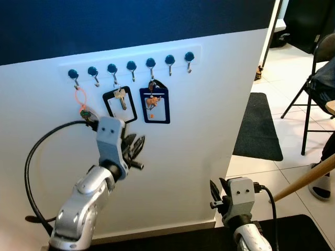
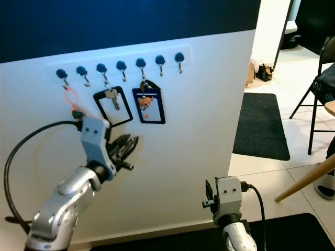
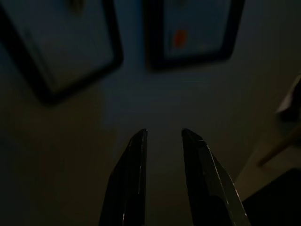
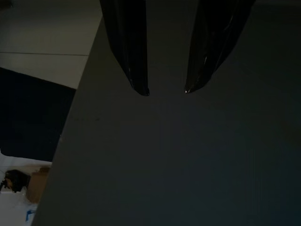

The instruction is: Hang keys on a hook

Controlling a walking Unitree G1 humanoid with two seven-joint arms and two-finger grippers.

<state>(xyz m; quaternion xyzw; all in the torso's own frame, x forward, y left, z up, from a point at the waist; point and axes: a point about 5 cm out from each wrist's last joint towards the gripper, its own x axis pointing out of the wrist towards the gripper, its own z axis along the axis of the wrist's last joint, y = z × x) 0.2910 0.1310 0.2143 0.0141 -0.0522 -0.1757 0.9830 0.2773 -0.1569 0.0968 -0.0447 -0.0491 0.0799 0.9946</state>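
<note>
keys (image 1: 120, 98) hang on a hook; our left gripper (image 1: 137, 148), narrowly parted and empty, should back away straight.

Even indoor light keeps both eye views bright and sharp; soft shadows fall on the white wall (image 1: 209, 104); wrist views are dim, murky.

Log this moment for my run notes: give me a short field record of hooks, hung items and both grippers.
hooks: row of seven blue-knobbed hooks on white wall
hung items: orange loop, black tag with key, dark blue tag
left gripper: open, empty, raised below the tags
right gripper: open, empty, low
</note>
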